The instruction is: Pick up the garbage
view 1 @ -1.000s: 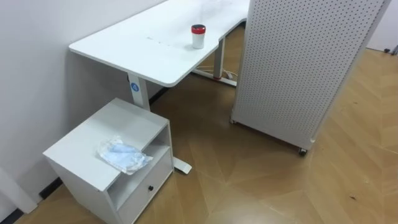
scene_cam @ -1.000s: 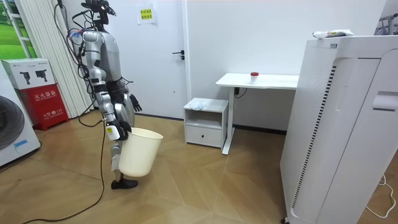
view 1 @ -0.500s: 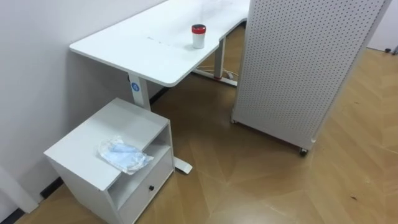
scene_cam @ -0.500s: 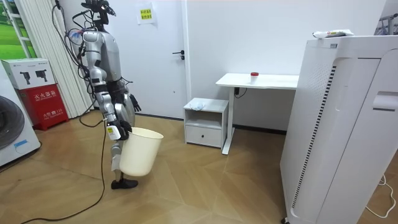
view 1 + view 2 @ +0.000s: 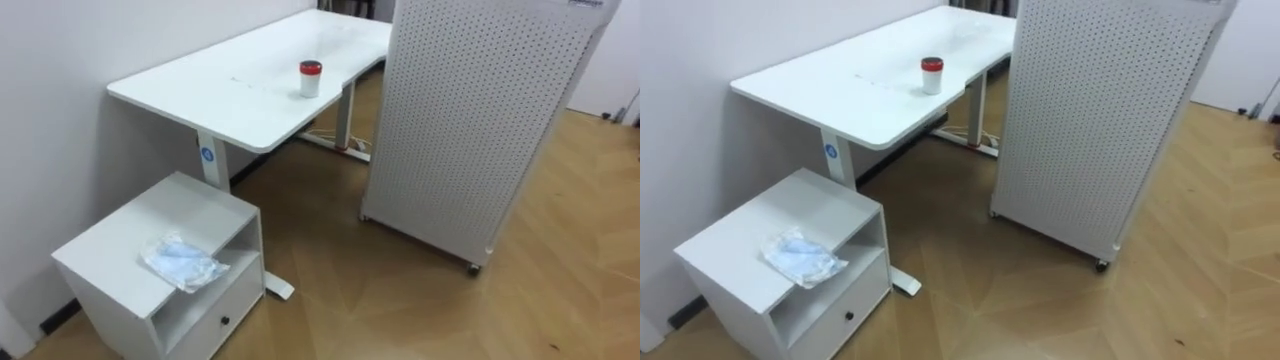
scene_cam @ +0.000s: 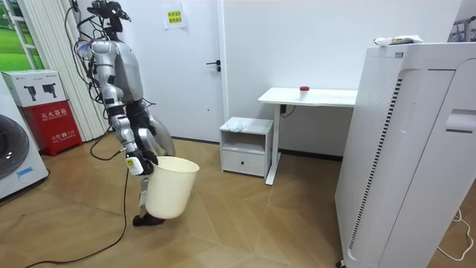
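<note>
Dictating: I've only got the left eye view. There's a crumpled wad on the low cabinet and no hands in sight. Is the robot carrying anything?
Observer: Yes. In the room view its right hand grips the rim of a cream bin, which hangs at its side.
Operator: Is it close enough to reach the wad?
Observer: Probably not. It stands in front of the door, and a stretch of open floor lies between the bin and the cabinet.
</note>
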Robot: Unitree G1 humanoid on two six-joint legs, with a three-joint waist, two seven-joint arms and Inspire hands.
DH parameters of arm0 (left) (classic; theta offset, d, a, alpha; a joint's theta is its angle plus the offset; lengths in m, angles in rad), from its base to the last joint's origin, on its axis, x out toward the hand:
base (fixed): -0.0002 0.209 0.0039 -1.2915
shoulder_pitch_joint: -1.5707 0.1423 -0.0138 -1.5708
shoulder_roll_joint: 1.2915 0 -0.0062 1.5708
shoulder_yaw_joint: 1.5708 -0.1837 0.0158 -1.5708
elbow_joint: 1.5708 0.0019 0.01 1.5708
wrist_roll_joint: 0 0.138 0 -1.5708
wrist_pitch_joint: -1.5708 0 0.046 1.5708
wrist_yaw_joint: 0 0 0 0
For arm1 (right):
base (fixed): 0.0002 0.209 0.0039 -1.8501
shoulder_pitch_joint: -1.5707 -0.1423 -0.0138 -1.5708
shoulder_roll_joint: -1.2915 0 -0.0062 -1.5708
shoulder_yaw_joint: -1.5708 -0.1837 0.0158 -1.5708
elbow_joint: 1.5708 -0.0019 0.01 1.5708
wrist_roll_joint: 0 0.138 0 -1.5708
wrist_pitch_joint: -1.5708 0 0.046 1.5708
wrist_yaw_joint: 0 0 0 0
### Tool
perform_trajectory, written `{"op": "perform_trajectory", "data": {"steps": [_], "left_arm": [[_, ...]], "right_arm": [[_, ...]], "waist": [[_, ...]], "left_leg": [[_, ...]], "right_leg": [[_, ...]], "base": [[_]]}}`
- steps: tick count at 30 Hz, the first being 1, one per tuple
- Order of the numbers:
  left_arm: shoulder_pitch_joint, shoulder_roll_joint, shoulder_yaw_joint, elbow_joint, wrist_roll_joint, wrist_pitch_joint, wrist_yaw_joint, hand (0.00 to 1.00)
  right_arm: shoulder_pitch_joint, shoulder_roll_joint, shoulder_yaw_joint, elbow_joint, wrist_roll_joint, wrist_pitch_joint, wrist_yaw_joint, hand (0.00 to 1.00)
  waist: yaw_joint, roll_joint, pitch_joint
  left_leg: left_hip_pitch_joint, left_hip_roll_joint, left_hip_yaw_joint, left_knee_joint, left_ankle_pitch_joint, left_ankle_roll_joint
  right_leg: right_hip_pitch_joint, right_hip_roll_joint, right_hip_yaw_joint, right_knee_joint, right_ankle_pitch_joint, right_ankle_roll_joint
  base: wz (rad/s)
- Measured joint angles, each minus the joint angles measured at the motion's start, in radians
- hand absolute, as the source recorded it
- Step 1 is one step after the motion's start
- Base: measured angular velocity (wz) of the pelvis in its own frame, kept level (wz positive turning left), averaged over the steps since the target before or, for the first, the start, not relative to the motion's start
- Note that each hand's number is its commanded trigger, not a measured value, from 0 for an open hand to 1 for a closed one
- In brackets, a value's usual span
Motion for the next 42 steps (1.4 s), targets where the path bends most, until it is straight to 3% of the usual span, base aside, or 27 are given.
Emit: {"op": "perform_trajectory", "data": {"steps": [2,3,4,5,6,7,9,11,12,14,16,17,18,20,21,22,24,26,27,29,31,33,34,35,37,38,42], "left_arm": [[0.022,0.0,-0.005,-0.013,0.001,-0.004,-0.007,0.0],[0.031,0.0,-0.003,-0.014,0.0,-0.004,-0.007,0.0],[0.043,0.001,-0.001,-0.012,0.0,-0.002,-0.006,0.0],[0.048,0.0,0.001,-0.01,-0.001,-0.002,-0.006,0.0],[0.048,-0.001,0.001,-0.009,-0.001,-0.002,-0.006,0.0],[0.049,-0.003,0.001,-0.01,0.0,-0.01,-0.007,0.0],[0.048,-0.005,0.001,-0.01,0.0,-0.03,-0.008,0.0],[0.036,-0.004,0.002,-0.011,0.0,-0.045,-0.008,0.0],[0.031,-0.003,0.001,-0.012,-0.001,-0.056,-0.007,0.0],[0.021,-0.003,-0.001,-0.022,-0.001,-0.065,-0.008,0.0],[0.004,-0.004,-0.006,-0.03,-0.005,-0.061,-0.008,0.0],[-0.017,-0.003,-0.006,-0.029,-0.007,-0.061,-0.006,0.0],[-0.029,-0.003,-0.007,-0.028,-0.009,-0.06,-0.006,0.0],[-0.065,-0.003,-0.007,-0.03,-0.015,-0.061,-0.003,0.0],[-0.077,-0.003,-0.009,-0.031,-0.01,-0.061,-0.001,0.0],[-0.105,-0.002,-0.028,-0.035,-0.01,-0.061,0.009,0.0],[-0.134,-0.004,-0.049,-0.047,-0.011,-0.062,0.028,0.0],[-0.172,-0.005,-0.067,-0.049,-0.015,-0.079,0.06,0.0],[-0.179,-0.006,-0.067,-0.051,-0.016,-0.084,0.07,0.0],[-0.206,-0.009,-0.087,-0.052,-0.022,-0.102,0.097,0.0],[-0.231,-0.017,-0.114,-0.057,-0.031,-0.132,0.111,0.0],[-0.253,-0.027,-0.135,-0.062,-0.03,-0.146,0.123,0.0],[-0.276,-0.031,-0.158,-0.062,-0.028,-0.15,0.124,0.0],[-0.297,-0.033,-0.177,-0.063,-0.028,-0.16,0.126,0.0],[-0.318,-0.038,-0.204,-0.072,-0.029,-0.174,0.143,0.0],[-0.336,-0.04,-0.209,-0.075,-0.029,-0.186,0.157,0.0],[-0.395,-0.044,-0.209,-0.074,-0.028,-0.212,0.226,0.0]], "right_arm": [[0.023,-0.015,0.0,0.001,0.031,0.0,-0.014,1.0],[0.023,-0.017,0.0,0.001,0.031,0.0,-0.017,1.0],[0.026,-0.019,0.0,0.003,0.031,0.0,-0.025,1.0],[0.039,-0.02,0.0,0.002,0.03,-0.001,-0.029,1.0],[0.049,-0.022,0.0,0.001,0.03,-0.001,-0.033,1.0],[0.06,-0.025,0.0,-0.002,0.029,-0.001,-0.037,1.0],[0.064,-0.028,0.0,-0.005,0.028,-0.001,-0.047,1.0],[0.056,-0.026,-0.001,-0.016,0.016,-0.011,-0.052,1.0],[0.056,-0.026,-0.001,-0.017,0.007,-0.019,-0.052,1.0],[0.054,-0.025,0.001,-0.017,0.001,-0.016,-0.053,1.0],[0.045,-0.025,0.014,-0.023,0.001,-0.014,-0.054,1.0],[0.042,-0.025,0.022,-0.03,-0.005,-0.014,-0.054,1.0],[0.04,-0.026,0.022,-0.038,-0.01,-0.014,-0.055,1.0],[0.013,-0.024,0.03,-0.05,-0.014,-0.014,-0.06,1.0],[0.007,-0.025,0.035,-0.052,-0.016,-0.015,-0.063,1.0],[-0.006,-0.026,0.039,-0.052,-0.017,-0.019,-0.071,1.0],[-0.018,-0.025,0.04,-0.055,-0.011,-0.036,-0.075,1.0],[-0.029,-0.017,0.042,-0.05,-0.01,-0.058,-0.073,1.0],[-0.036,-0.016,0.043,-0.053,-0.007,-0.061,-0.073,1.0],[-0.059,-0.016,0.061,-0.075,0.01,-0.064,-0.07,1.0],[-0.085,-0.014,0.081,-0.087,0.023,-0.081,-0.061,1.0],[-0.11,-0.014,0.105,-0.086,0.031,-0.086,-0.062,1.0],[-0.128,-0.012,0.118,-0.081,0.031,-0.089,-0.062,1.0],[-0.145,-0.004,0.124,-0.081,0.031,-0.092,-0.062,1.0],[-0.152,0.005,0.152,-0.08,0.043,-0.11,-0.061,1.0],[-0.162,0.007,0.172,-0.077,0.043,-0.115,-0.055,1.0],[-0.221,0.007,0.207,-0.037,0.042,-0.125,-0.043,1.0]], "waist": [[0.025,-0.002,-0.0003],[0.029,-0.002,-0.0017],[0.034,0.007,0.0018],[0.033,0.003,0.0004],[0.032,0.005,0.0003],[0.033,0.004,-0.0014],[0.04,-0.005,-0.0129],[0.037,-0.003,-0.0133],[0.035,-0.004,-0.0095],[0.034,-0.008,-0.0061],[0.034,-0.008,-0.0073],[0.037,-0.01,-0.0074],[0.037,-0.008,-0.0082],[0.037,-0.013,-0.0106],[0.037,-0.014,-0.0122],[0.032,-0.017,-0.0114],[0.029,-0.015,-0.0104],[0.038,-0.004,-0.0134],[0.04,0.001,-0.0138],[0.038,0.017,-0.0014],[0.036,0.029,0.0027],[0.029,0.033,0.0074],[0.017,0.035,0.0095],[0.008,0.031,0.0129],[-0.017,0.035,0.0119],[-0.011,0.036,0.0124],[-0.013,0.045,0.0153]], "left_leg": [[-0.065,-0.077,0.011,-0.195,0.025,-0.017],[-0.08,-0.084,0.017,-0.259,0.049,-0.02],[-0.108,-0.092,0.016,-0.362,0.138,-0.009],[-0.118,-0.101,0.02,-0.446,0.21,-0.009],[-0.118,-0.101,0.025,-0.476,0.245,-0.006],[-0.114,-0.101,0.045,-0.491,0.307,0.013],[-0.116,-0.117,0.068,-0.459,0.332,0.06],[-0.13,-0.124,0.077,-0.39,0.301,0.074],[-0.146,-0.125,0.078,-0.331,0.267,0.079],[-0.172,-0.124,0.079,-0.209,0.191,0.086],[-0.17,-0.131,0.085,-0.177,0.144,0.086],[-0.166,-0.133,0.107,-0.174,0.111,0.092],[-0.166,-0.133,0.112,-0.173,0.096,0.093],[-0.161,-0.15,0.126,-0.176,0.062,0.11],[-0.157,-0.156,0.131,-0.174,0.053,0.114],[-0.148,-0.175,0.13,-0.171,0.039,0.126],[-0.127,-0.198,0.126,-0.177,0.025,0.142],[-0.078,-0.217,0.105,-0.224,0.015,0.153],[-0.072,-0.217,0.099,-0.235,0.015,0.154],[-0.061,-0.21,0.082,-0.254,0.016,0.154],[-0.056,-0.185,0.068,-0.272,0.015,0.151],[-0.057,-0.174,0.041,-0.277,0.013,0.141],[-0.062,-0.168,0.017,-0.277,0.013,0.132],[-0.067,-0.166,-0.004,-0.277,0.01,0.122],[-0.076,-0.159,-0.044,-0.269,0.004,0.101],[-0.079,-0.147,-0.046,-0.272,0.002,0.088],[-0.089,-0.122,-0.045,-0.286,0.007,0.069]], "right_leg": [[0.01,-0.032,0.022,0.0,-0.019,0.009],[0.014,-0.037,0.024,-0.002,-0.022,0.012],[0.029,-0.046,0.028,-0.005,-0.036,0.018],[0.054,-0.059,0.03,-0.011,-0.048,0.038],[0.068,-0.064,0.03,-0.02,-0.054,0.046],[0.093,-0.075,0.036,-0.035,-0.071,0.065],[0.103,-0.096,0.038,-0.056,-0.084,0.085],[0.12,-0.113,0.036,-0.081,-0.071,0.112],[0.146,-0.123,0.043,-0.106,-0.061,0.122],[0.189,-0.145,0.05,-0.13,-0.061,0.126],[0.198,-0.16,0.045,-0.113,-0.067,0.138],[0.189,-0.172,0.039,-0.083,-0.075,0.153],[0.181,-0.176,0.034,-0.063,-0.076,0.154],[0.101,-0.212,0.002,0.124,-0.073,0.162],[0.073,-0.226,-0.004,0.18,-0.065,0.176],[0.022,-0.25,-0.007,0.311,-0.03,0.193],[-0.037,-0.275,-0.009,0.456,0.07,0.176],[-0.11,-0.276,0.01,0.583,0.228,0.164],[-0.139,-0.277,0.014,0.617,0.22,0.164],[-0.251,-0.263,0.017,0.673,0.145,0.163],[-0.399,-0.229,0.012,0.6,0.06,0.153],[-0.466,-0.206,0.006,0.439,0.043,0.153],[-0.487,-0.195,0.005,0.295,0.055,0.151],[-0.499,-0.191,0.002,0.169,0.115,0.155],[-0.483,-0.181,-0.02,0.102,0.214,0.152],[-0.48,-0.161,-0.033,0.093,0.223,0.138],[-0.485,-0.15,-0.056,0.082,0.226,0.116]], "base": [[-0.11],[-0.45],[-0.28],[-0.16],[0.0],[0.0],[-0.25],[-0.29],[-0.1],[-0.13],[-0.04],[0.03],[0.07],[0.12],[0.22],[0.38],[0.39],[0.19],[0.1],[0.06],[0.1],[0.28],[0.53],[0.58],[0.55],[0.32],[0.03]]}}
